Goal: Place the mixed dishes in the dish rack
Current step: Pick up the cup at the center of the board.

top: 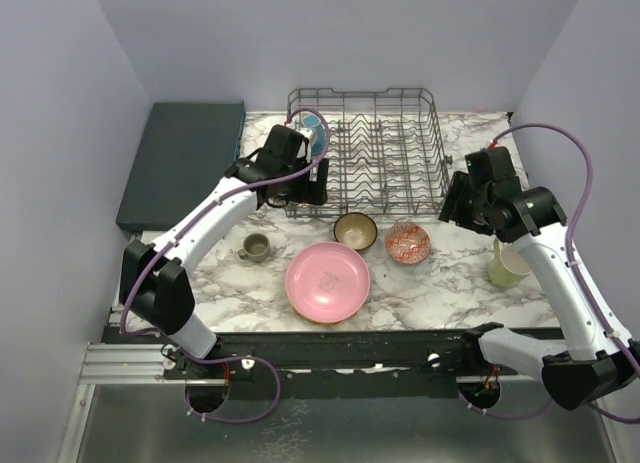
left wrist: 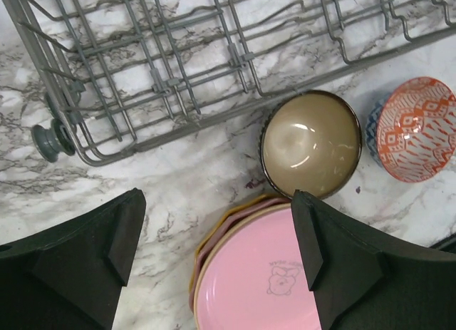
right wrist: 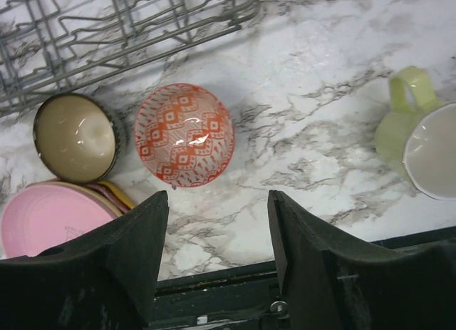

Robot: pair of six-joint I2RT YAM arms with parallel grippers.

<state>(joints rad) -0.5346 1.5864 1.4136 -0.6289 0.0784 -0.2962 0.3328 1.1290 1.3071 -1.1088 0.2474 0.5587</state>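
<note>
Left gripper [left wrist: 217, 237] spread, empty, above rack's [top: 370, 148] near-left corner. Right gripper [right wrist: 217, 230] spread between red bowl [right wrist: 185, 134] and yellow mug, probably lining up a pick. Plates [top: 328, 281], brown bowl [top: 355, 230] and yellow mug [top: 508, 265] sit on table [top: 440, 283], outside rack.

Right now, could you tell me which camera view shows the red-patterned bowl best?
The right wrist view: the red-patterned bowl sits whole and large, its inside pattern clear. The top external view shows the bowl small; the left wrist view catches the bowl at the right edge.
</note>
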